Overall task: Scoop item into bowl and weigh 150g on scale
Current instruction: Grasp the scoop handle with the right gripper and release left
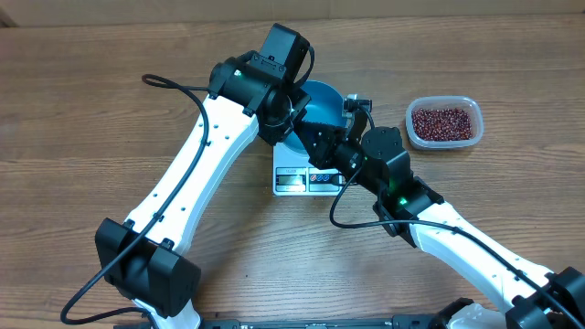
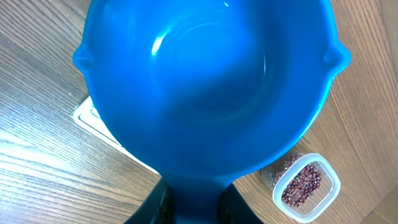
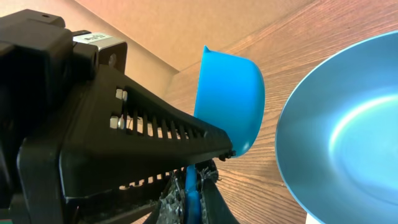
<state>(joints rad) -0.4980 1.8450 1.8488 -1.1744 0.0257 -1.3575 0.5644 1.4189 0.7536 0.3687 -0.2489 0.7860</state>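
Note:
The blue scoop (image 2: 205,81) fills the left wrist view and holds nothing. My left gripper (image 2: 193,202) is shut on the scoop's handle. A corner of the white scale (image 2: 93,118) shows under the scoop. Whether the bowl (image 1: 320,100) rests on the scale (image 1: 302,180) I cannot tell. My right gripper (image 3: 191,180) is shut on the handle of the same small blue scoop (image 3: 230,102), just left of the bowl (image 3: 348,124). The red-brown beans (image 1: 443,122) lie in their clear tub.
The clear plastic tub (image 2: 305,183) stands on the wooden table to the right of the bowl. Both arms cross close together over the scale, and the left gripper's black body (image 3: 93,124) blocks much of the right wrist view.

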